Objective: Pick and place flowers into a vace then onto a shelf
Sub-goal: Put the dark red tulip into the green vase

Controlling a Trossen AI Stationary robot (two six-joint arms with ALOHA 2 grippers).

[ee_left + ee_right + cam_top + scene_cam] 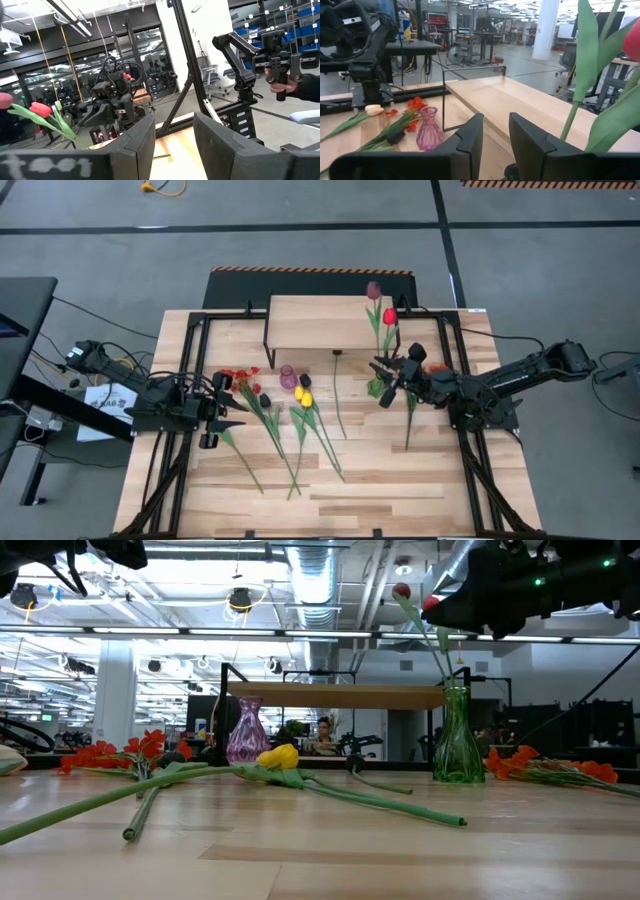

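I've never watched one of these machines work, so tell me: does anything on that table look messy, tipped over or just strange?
Nothing looks broken or spilled. Both vases stand upright: the green vase holds tulips, while the purple vase is empty. The loose flowers lying scattered flat across the table look untidy, but seem to be waiting their turn. The shelf is bare.

Two dark jointed arms [520, 380] (black cables trailing), blocky black fingers [465, 145].

Grey concrete floor [300, 250], exposed ceiling ducts [315, 580], white column [544, 27], office chair [215, 85].
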